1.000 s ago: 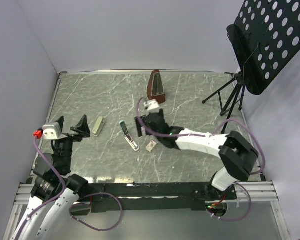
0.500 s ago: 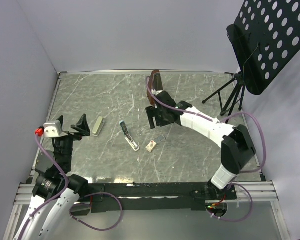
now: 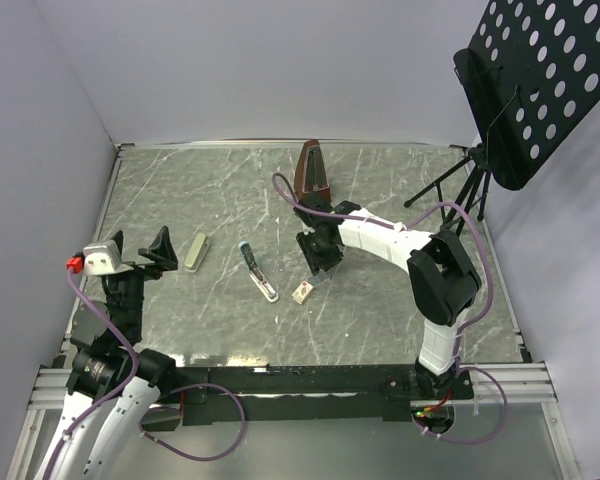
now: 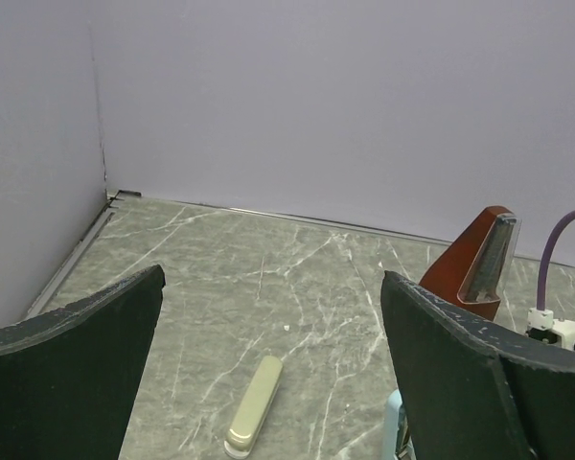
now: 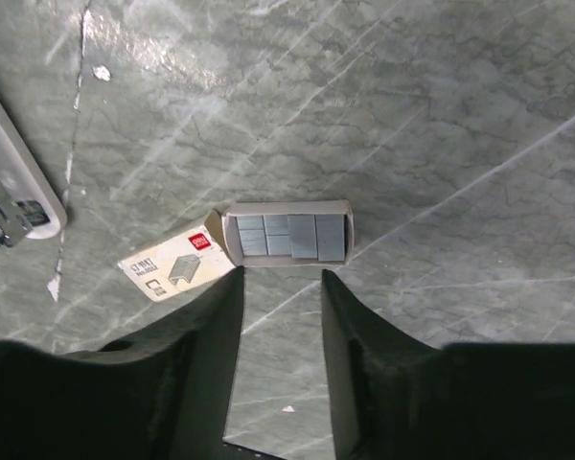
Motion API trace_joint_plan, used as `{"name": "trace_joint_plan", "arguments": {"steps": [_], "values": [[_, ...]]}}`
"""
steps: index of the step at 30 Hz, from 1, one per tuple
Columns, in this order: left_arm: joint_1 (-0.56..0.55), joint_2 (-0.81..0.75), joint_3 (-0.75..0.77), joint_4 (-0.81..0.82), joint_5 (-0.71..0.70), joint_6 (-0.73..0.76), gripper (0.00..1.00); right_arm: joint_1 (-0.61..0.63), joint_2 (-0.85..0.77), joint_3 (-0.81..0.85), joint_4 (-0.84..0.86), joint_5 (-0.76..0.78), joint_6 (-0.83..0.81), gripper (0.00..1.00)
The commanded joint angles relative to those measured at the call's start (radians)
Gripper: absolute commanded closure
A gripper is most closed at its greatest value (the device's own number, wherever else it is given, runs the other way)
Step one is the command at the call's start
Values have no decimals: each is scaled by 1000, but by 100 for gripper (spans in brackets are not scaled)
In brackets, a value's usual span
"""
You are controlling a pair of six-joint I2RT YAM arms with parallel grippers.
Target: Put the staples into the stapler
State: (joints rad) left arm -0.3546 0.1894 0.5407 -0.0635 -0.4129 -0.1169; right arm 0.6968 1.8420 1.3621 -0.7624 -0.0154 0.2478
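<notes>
Above the staples (image 5: 289, 235), the right hand (image 5: 280, 281) has narrowed.

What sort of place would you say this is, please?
Probably a robotics lab bench: a marble-look table walled by plain lilac panels, two arms bolted at its near edge, and odd props like a metronome and music stand.
</notes>
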Motion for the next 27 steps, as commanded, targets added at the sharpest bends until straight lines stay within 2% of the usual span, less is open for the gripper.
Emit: {"name": "trace_joint_plan", "arguments": {"steps": [1,27], "values": [[9,15,-13,51,22,-3,1,-3,6,31,-12,14,-25,59],[16,30,-7,34,23,-7,1,43,117,55,5,80,-73,66]]}}
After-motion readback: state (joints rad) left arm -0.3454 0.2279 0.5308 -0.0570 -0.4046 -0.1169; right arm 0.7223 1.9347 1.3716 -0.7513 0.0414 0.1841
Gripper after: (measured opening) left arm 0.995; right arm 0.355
